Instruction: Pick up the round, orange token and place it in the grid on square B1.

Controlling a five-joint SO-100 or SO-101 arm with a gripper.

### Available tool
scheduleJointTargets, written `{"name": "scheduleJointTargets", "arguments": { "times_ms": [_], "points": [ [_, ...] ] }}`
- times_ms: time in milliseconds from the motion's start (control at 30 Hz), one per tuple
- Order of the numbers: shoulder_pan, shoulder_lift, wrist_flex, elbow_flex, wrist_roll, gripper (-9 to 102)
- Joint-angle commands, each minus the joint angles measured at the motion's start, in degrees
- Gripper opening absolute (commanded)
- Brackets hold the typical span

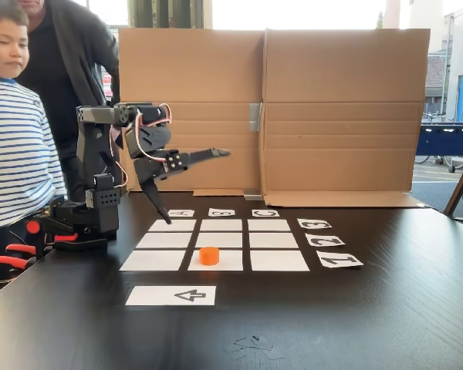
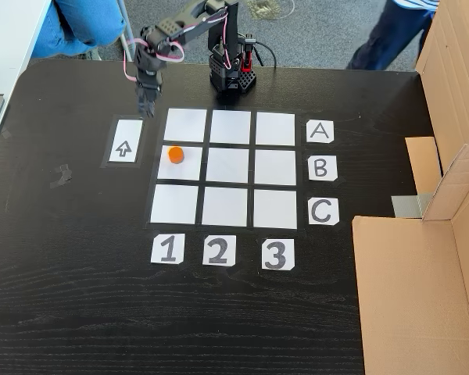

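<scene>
The token [image 2: 176,155], a short smooth orange plastic cylinder, sits upright on square B1 [image 2: 189,166] of the flat white paper grid [image 2: 230,169]. My claw [image 2: 148,109] hangs above the dark woodgrain worktop [image 2: 78,273], apart from the token, fingers spread and empty.

Low front view, overhead view; shared grid [image 1: 216,240]

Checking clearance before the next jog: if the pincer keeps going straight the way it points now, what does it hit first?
The pincer points down, open and empty. Straight on it would probably meet the bare black table between the arrow card and the grid; depth is unclear. The token in square B1 lies off that line.
</scene>
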Motion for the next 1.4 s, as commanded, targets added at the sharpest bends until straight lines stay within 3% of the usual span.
{"name": "scheduleJointTargets", "arguments": {
  "times_ms": [0, 333, 467, 567, 633, 667, 933, 1367],
  "points": [
    [4.31, 9.4, -4.92, -0.35, 2.99, 89],
    [26.28, 25.4, -19.34, -0.09, 11.25, 86],
    [33.05, 30.5, -26.1, 2.72, 21.71, 60],
    [38.14, 33.4, -29.44, 3.78, 31.55, 24],
    [41.75, 35.51, -30.85, 5.27, 38.06, 6],
    [43.77, 36.39, -31.03, 5.62, 41.66, 3],
    [55.02, 47.46, -31.46, 24.87, 51.24, 0],
    [56.78, 69.96, -32.43, 64.42, 51.24, -1]
  ]
}}
